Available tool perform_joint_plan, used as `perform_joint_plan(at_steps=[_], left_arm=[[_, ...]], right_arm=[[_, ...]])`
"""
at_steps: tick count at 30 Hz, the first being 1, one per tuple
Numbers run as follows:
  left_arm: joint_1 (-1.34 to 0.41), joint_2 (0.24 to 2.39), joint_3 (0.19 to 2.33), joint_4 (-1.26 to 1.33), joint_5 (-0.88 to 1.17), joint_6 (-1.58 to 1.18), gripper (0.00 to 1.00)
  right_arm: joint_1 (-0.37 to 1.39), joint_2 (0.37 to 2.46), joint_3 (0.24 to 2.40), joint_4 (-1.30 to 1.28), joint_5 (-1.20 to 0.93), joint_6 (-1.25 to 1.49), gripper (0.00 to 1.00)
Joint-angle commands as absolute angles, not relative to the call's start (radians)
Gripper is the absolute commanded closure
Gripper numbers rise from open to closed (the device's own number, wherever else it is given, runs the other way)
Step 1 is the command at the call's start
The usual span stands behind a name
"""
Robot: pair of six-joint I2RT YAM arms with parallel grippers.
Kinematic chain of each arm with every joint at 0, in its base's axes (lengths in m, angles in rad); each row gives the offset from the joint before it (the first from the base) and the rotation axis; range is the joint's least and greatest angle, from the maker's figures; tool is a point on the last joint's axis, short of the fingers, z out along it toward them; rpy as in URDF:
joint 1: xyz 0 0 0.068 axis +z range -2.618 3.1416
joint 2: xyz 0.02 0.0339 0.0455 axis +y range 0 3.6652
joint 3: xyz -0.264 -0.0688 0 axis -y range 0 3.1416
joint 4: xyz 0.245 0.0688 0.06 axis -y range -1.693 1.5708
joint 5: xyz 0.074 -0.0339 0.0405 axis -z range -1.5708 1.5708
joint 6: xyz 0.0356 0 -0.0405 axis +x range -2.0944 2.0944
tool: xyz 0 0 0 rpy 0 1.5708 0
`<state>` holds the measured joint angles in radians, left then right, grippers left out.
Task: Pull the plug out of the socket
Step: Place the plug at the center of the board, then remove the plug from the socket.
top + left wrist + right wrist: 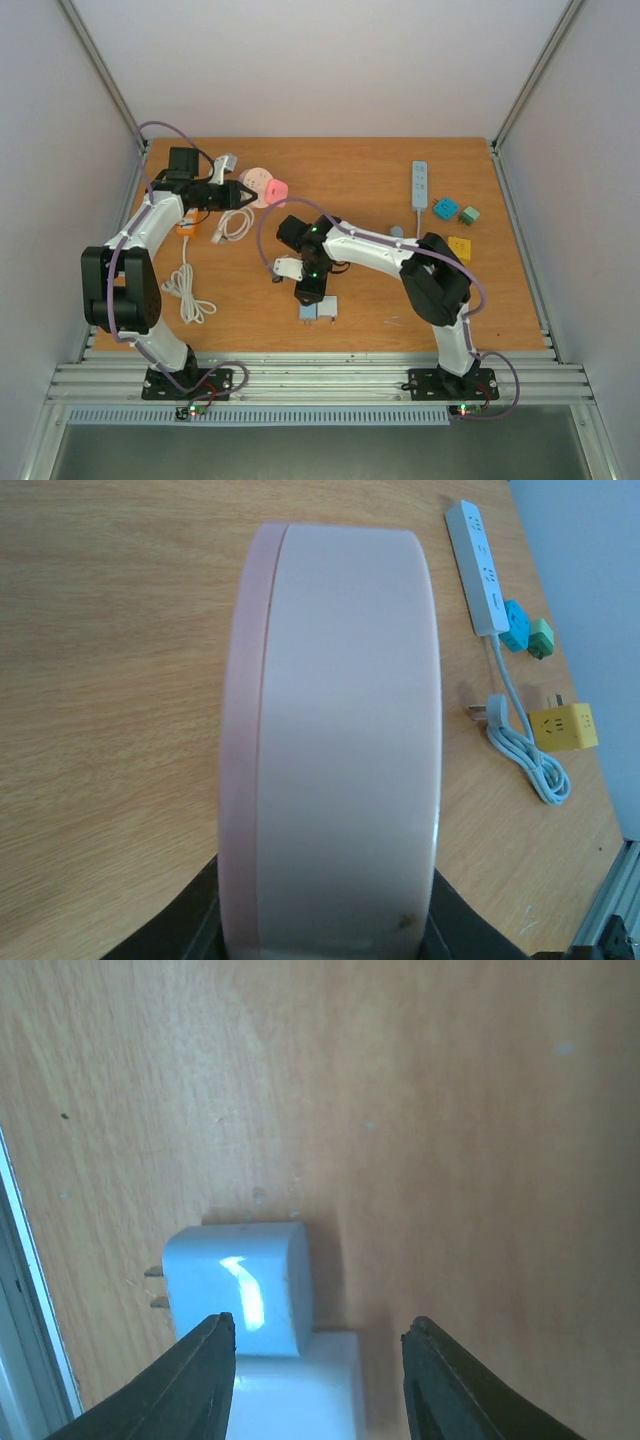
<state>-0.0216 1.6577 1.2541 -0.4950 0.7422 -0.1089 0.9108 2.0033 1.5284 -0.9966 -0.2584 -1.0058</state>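
The left claw (238, 193) is closed on the round socket (258, 184) and holds it at about 10 o'clock on the table (380, 170). In the left wrist view the socket's pale side fills the middle of the picture, with a dark finger on each side of it at the bottom. A pink plug (278, 190) sits on the socket at its 3 o'clock side, on the side away from the claw. I take this for the plug to be pulled, but its seating is too small to see.

The right claw (318, 1325) is open and holds nothing. It hangs low over a blue plug (235, 1290) at about 6 o'clock from the table's middle. The blue plug's prongs (152, 1286) are bare, and it touches a white block (300, 1390). I cannot tell whether these two are joined.

In my judgement the pull is not yet done, and it needs both arms. The left claw should keep a firm grip and not turn, so that the socket does not slip. The right claw should approach the pink plug from the 3 o'clock side with the fingers wide. It should close on the plug's body only, not on the socket's rim. The pull should go straight along the prongs, toward 3 o'clock, and without a twist. A slanted pull could jam the prongs or drag the socket out of the left claw.
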Motion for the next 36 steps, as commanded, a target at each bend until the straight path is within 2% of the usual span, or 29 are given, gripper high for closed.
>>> perform_joint_plan(at_steps=[1, 7, 9, 12, 24, 36], left_arm=[[-0.025, 1.635, 1.256, -0.416, 0.820, -0.120, 1.00], [-0.052, 1.652, 1.253, -0.402, 0.882, -0.132, 0.99], [-0.067, 1.659, 1.252, -0.391, 0.905, -0.143, 1.00], [-0.102, 1.669, 1.253, -0.385, 0.947, -0.146, 0.99], [-0.186, 1.678, 1.253, -0.399, 1.096, -0.092, 1.00], [-0.217, 1.703, 1.275, -0.460, 1.105, -0.043, 1.00]], right_arm=[[0.877, 1.838, 1.522, -0.946, -0.171, -1.011, 0.52], [0.746, 1.655, 1.480, -0.825, -0.173, -0.996, 0.51], [0.719, 1.608, 1.454, -0.761, -0.160, -0.981, 0.47], [0.708, 1.572, 1.422, -0.684, -0.157, -0.984, 0.45], [0.709, 1.552, 1.313, -0.534, -0.080, -1.002, 0.32], [0.743, 1.572, 1.290, -0.468, 0.066, -1.016, 0.30]])
